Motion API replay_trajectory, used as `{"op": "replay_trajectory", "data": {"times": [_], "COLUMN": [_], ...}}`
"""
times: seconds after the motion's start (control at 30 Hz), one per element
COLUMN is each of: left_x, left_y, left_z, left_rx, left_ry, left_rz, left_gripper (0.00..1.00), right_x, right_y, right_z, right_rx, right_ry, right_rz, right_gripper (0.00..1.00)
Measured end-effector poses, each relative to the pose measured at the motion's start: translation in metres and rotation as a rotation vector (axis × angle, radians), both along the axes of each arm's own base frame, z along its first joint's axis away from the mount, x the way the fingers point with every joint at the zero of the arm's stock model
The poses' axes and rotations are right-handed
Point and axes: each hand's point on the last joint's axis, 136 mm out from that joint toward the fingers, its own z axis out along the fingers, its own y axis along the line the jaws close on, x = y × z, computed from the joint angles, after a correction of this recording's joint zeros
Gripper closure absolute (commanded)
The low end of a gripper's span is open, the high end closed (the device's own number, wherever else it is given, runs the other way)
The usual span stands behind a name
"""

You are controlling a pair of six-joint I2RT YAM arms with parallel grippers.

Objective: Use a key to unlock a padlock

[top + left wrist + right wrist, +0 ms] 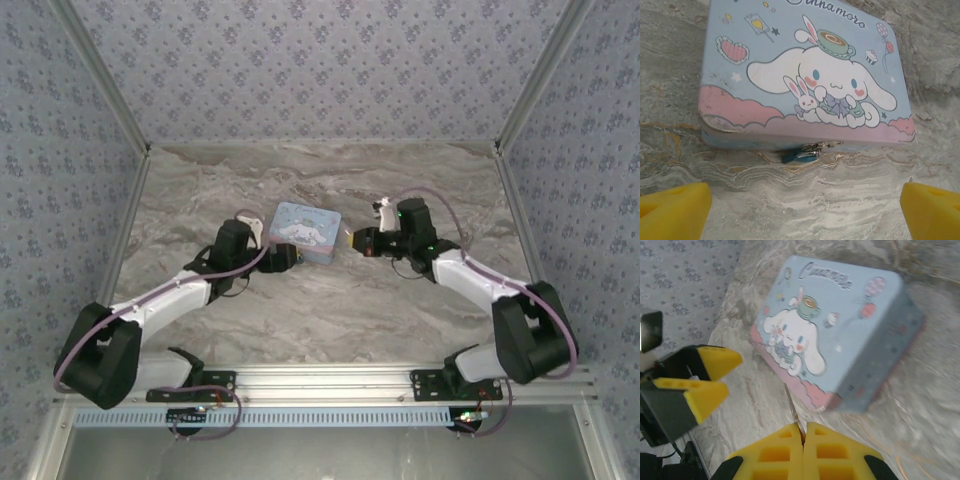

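1. The tin (305,230) lies lid up near the centre of the table (330,310). Bare marble surrounds it on every side. The patterned walls (60,150) stand well apart from it to the left, right and rear.
2. The left end effector (283,258) sits just beside the tin's near-left edge. The right end effector (350,240) sits just beside its right edge. The tin lies between them.
3. The padlock (800,154), teal with a metal shackle, hangs at the middle of the tin's front edge. Open table lies between it and the left fingertips (672,212).
4. Left end effector: the jaws are spread wide, one yellow fingertip at each lower corner of the left wrist view. It grips nothing.
5. Right end effector: the yellow pads are pressed together on the key (791,407). The key is a thin metal blade projecting forward, its tip near the tin's pink lower edge.
6. The left wrist view resolves the padlock; in the top view it is too small to tell. The right wrist view resolves the key, and the left end effector's open jaws beside the tin's corner.
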Motion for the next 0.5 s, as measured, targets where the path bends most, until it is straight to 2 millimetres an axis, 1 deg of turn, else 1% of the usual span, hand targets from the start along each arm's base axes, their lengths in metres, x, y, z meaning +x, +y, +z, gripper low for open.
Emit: {"op": "replay_trajectory", "data": {"times": [0.1, 0.17, 0.23, 0.33, 0.43, 0.5], "left_x": [0.0, 0.004, 0.009, 0.012, 0.011, 0.012], "left_y": [-0.003, -0.009, -0.015, -0.018, -0.019, -0.021], "left_z": [0.001, 0.005, 0.004, -0.01, -0.026, -0.031], "left_rx": [-0.034, -0.061, -0.088, -0.103, -0.103, -0.105], "left_ry": [-0.023, -0.049, -0.062, -0.047, -0.017, -0.011], "left_rz": [-0.026, -0.049, -0.07, -0.085, -0.092, -0.095], "left_gripper": [0.03, 0.04, 0.04, 0.05, 0.06, 0.06], "right_x": [0.012, 0.02, 0.026, 0.033, 0.034, 0.033], "right_y": [0.02, 0.03, 0.038, 0.046, 0.048, 0.049], "right_z": [0.001, -0.003, -0.011, -0.026, -0.042, -0.047], "right_rx": [0.014, 0.017, 0.016, 0.011, 0.002, -0.001], "right_ry": [0.001, 0.009, 0.028, 0.065, 0.105, 0.118], "right_rz": [0.031, 0.04, 0.048, 0.053, 0.055, 0.057], "right_gripper": [1.0, 1.0, 1.0, 1.0, 1.0, 1.0]}}
